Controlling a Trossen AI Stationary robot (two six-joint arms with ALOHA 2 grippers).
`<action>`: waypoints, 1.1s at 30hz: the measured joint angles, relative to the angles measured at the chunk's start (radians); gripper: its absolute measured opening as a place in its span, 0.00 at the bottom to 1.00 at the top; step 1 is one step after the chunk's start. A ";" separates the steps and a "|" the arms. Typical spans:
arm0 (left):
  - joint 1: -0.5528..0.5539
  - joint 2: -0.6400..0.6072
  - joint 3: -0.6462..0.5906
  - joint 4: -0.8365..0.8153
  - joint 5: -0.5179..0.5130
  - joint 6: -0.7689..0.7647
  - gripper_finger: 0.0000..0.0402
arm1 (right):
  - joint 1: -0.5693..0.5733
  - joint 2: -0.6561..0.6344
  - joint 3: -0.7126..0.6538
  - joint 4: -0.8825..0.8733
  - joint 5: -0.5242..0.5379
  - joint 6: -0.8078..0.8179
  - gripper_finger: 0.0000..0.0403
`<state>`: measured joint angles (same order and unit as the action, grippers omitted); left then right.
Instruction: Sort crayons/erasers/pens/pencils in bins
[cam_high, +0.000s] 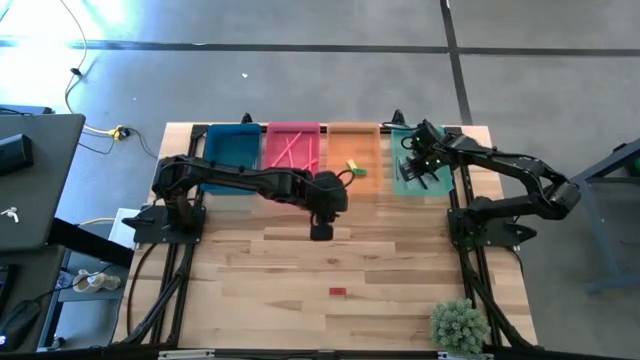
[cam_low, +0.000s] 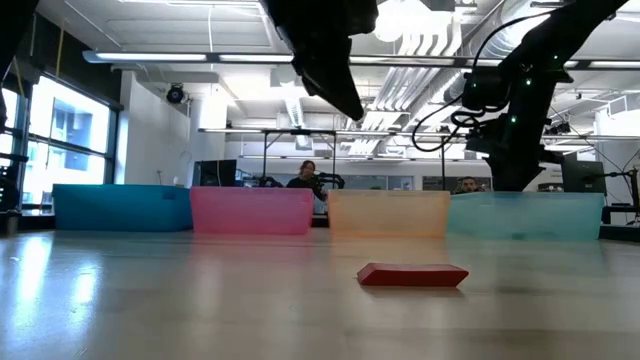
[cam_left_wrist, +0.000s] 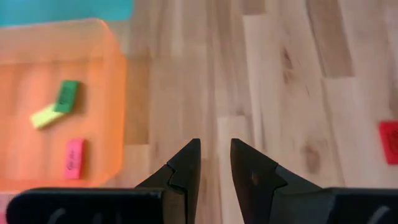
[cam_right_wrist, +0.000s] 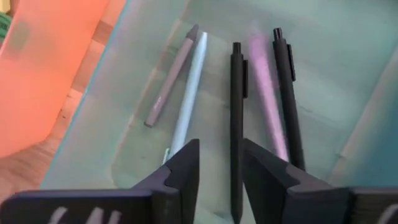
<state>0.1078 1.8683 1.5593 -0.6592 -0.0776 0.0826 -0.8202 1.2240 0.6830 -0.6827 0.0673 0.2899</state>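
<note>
Right claw (cam_right_wrist: 219, 163): poised over the mint-green bin (cam_high: 398, 180) at the right end of the row, fingers apart by a narrow gap, nothing between them. A black pen (cam_right_wrist: 236, 118) lies on the bin floor directly past the fingertips, among the other pens (cam_right_wrist: 283, 93): grey, pale blue, pink, black, roughly parallel. Judged step: pen delivery finished, the drop made. Next move calls for a straight lift clear of the bin walls before any sideways travel.

Left claw (cam_left_wrist: 215, 163): hovering above bare worktop (cam_high: 400, 270) just in front of the orange bin (cam_left_wrist: 118, 93), fingers a small way apart, empty. Orange bin holds the erasers (cam_left_wrist: 66, 96): green touching yellow, a pink one apart from them.

Outstanding item: red eraser (cam_high: 338, 292), lying flat on open worktop, well apart from the bins and nearer the front edge. Judged next: left claw travels forward and down to it; a low, flat piece needs fingertips close to the wood.

Room: wide open board around the eraser. Potted plant (cam_high: 458, 324) at the front right corner, clear of the path. Teal-blue bin (cam_high: 232, 150) and pink-red bin (cam_high: 292, 150) stand in the back row, the latter with pencils (cam_high: 285, 152).
</note>
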 joint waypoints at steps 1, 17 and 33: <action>0.000 0.000 0.000 -0.011 0.017 0.002 0.19 | 0.000 0.000 0.001 -0.004 -0.004 0.014 0.27; -0.022 0.000 0.000 -0.050 0.126 -0.108 0.48 | 0.154 -0.002 0.223 -0.182 -0.042 0.193 0.33; -0.182 0.000 0.000 0.007 0.017 -0.285 0.49 | 0.242 -0.002 0.303 -0.225 0.006 0.228 0.33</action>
<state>-0.0745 1.8683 1.5593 -0.6526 -0.0607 -0.2025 -0.5785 1.2217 0.9862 -0.9078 0.0735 0.5177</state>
